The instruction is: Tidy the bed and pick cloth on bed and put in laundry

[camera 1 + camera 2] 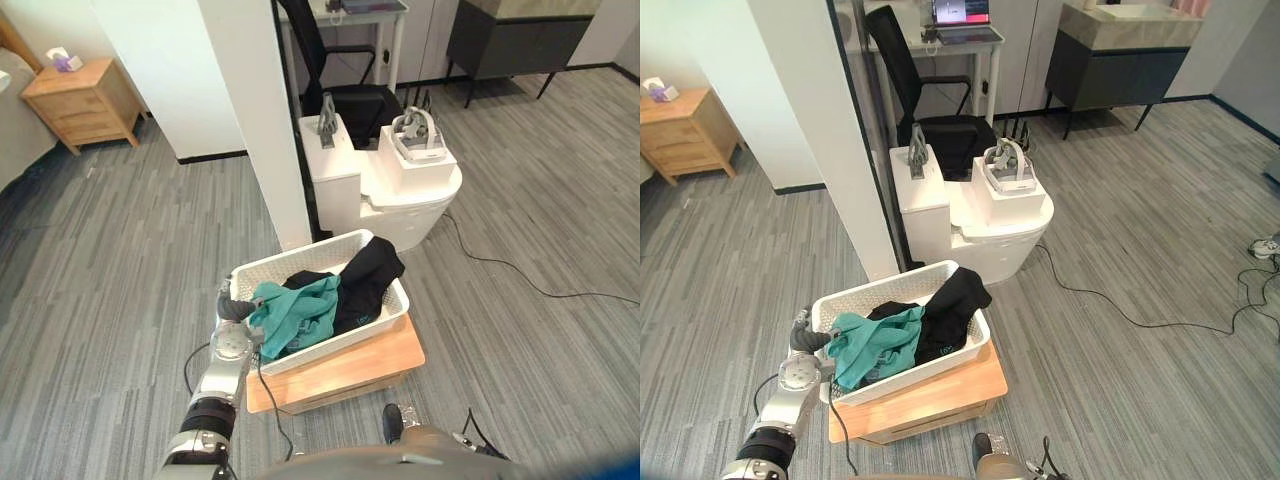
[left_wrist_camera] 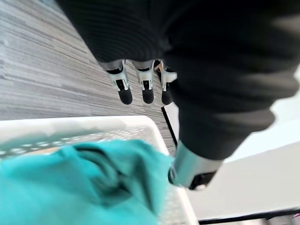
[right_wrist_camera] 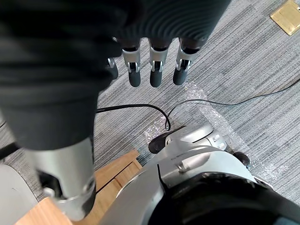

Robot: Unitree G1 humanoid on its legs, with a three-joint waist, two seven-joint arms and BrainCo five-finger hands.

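In the left eye view the left hand [image 1: 237, 311] sits at the near end of a white laundry basket [image 1: 382, 318], which stands on a low wooden worktop [image 1: 385, 358] on the grey plank floor [image 1: 120, 260]. A teal cloth [image 1: 296, 314] lies in the basket right beside the hand, its edge bunched at that end. A black cloth [image 1: 366, 277] lies past it on the side away from the hand, draped up over the far rim. A white pillar [image 1: 262, 110] rises just beyond the basket. The right eye view shows the same layout, with the hand against the basket's end wall and both cloths inside. In the left wrist view the fingers [image 2: 124, 90] are straight and side by side, pointing out over the floor beyond the basket's rim with nothing between them. The thumb [image 2: 191, 167] hangs apart from them at the edge of the teal cloth, and the hand grips nothing. In the right wrist view the right hand [image 3: 154, 70] also has its fingers straight and spread from the thumb. It is empty and held over the floor, with a corner of the wooden worktop below it.
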